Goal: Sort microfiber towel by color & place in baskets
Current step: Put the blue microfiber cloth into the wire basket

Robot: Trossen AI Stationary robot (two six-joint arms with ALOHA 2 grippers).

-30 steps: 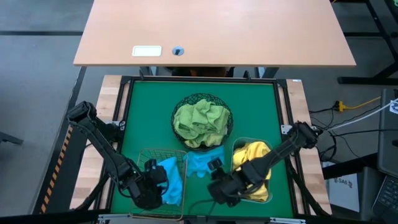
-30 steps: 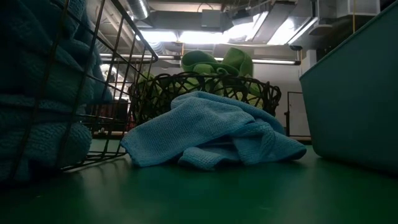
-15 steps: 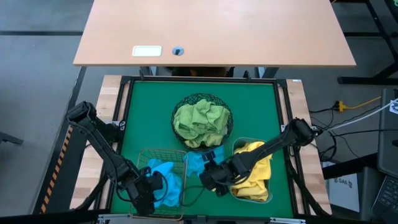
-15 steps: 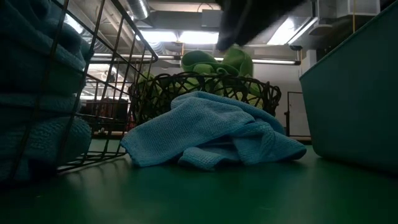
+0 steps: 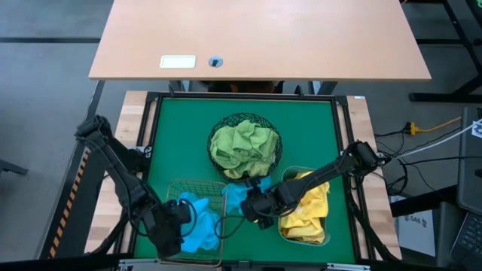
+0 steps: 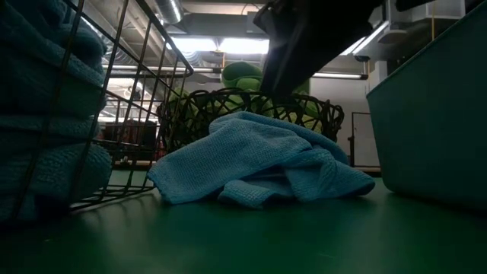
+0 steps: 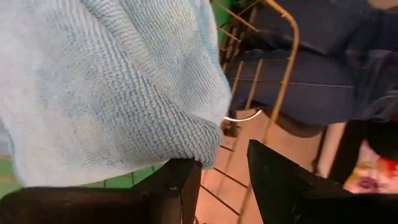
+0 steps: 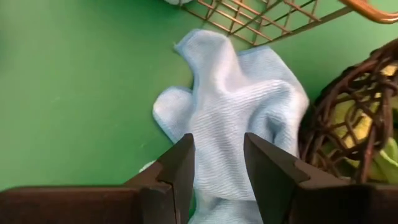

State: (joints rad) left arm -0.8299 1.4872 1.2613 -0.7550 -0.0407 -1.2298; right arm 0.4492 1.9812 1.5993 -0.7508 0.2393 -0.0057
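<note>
One sky-blue towel [image 5: 239, 192] [image 6: 259, 156] [image 8: 239, 106] lies crumpled on the green mat between the baskets. My right gripper [image 5: 247, 205] [image 8: 217, 149] [image 6: 293, 53] hovers open just above it, fingers slanting down toward the table's left. Other blue towels [image 5: 199, 226] [image 7: 106, 93] fill the copper wire basket [image 5: 197, 183]. My left gripper [image 5: 183, 218] [image 7: 224, 171] is open at that basket's near left side. Green towels [image 5: 245, 147] are heaped in the black mesh bowl [image 5: 245, 115]. Yellow towels [image 5: 309, 207] lie in the plastic tub [image 5: 290, 172]. My left gripper is open beside the lower edge [image 7: 186, 152] of a blue towel in the copper basket. That edge hangs right at one fingertip [image 7: 183, 177]; whether it touches I cannot tell.
The copper basket [image 6: 129, 91], black bowl [image 6: 228, 106] and tub wall [image 6: 434, 114] stand close around the loose towel. Bare green mat lies toward the far corners. A wooden desk stands beyond the table's far edge.
My right gripper has moved from over the tub's near left corner toward the table's left and far side, coming over the loose blue towel and down into the low view. My left gripper has drawn back from the copper basket toward the left near corner; the towels in it shifted, and the loose one stayed.
</note>
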